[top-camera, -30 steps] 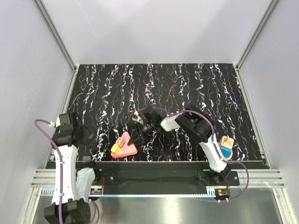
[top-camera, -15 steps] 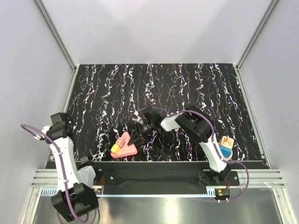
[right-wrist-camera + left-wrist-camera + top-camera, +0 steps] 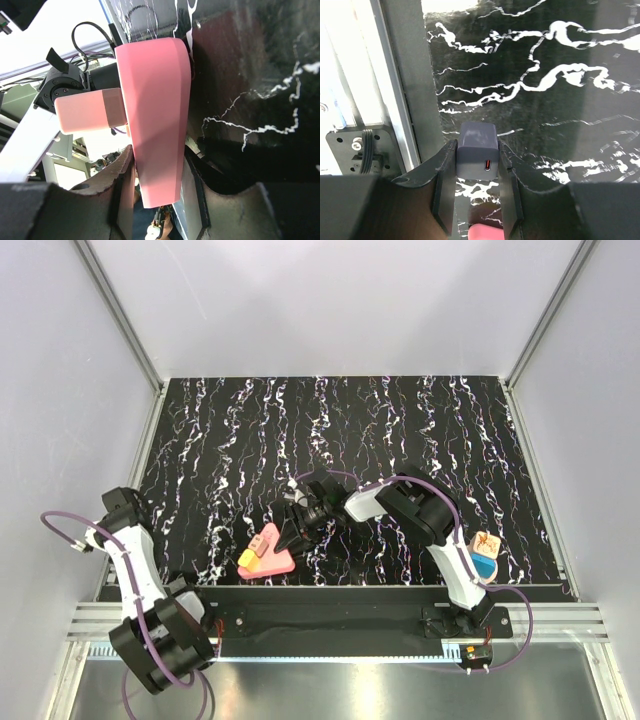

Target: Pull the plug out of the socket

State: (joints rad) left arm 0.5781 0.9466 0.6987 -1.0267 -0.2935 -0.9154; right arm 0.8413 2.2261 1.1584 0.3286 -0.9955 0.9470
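My left gripper [image 3: 476,152] is shut on the plug [image 3: 477,145], a small grey charger block with a red-lit port facing the camera. It holds the plug above the table's near-left corner, well apart from the socket. In the top view the left gripper [image 3: 120,508] sits by the left wall, and the plug is hidden under the wrist. My right gripper [image 3: 157,157] is shut on the pink socket body [image 3: 155,115]. In the top view the socket [image 3: 268,550] lies near the front edge with the right gripper [image 3: 298,524] on its right side.
A yellow piece [image 3: 246,557] sits on the socket's left end. A blue holder with a printed wooden block [image 3: 484,550] stands at the near right. The metal frame rail [image 3: 395,90] runs close beside the left gripper. A pink shape [image 3: 485,233] shows low between the left fingers.
The left arm has swung further left and back toward the near-left corner, away from the socket. The right gripper and the socket have stayed put.
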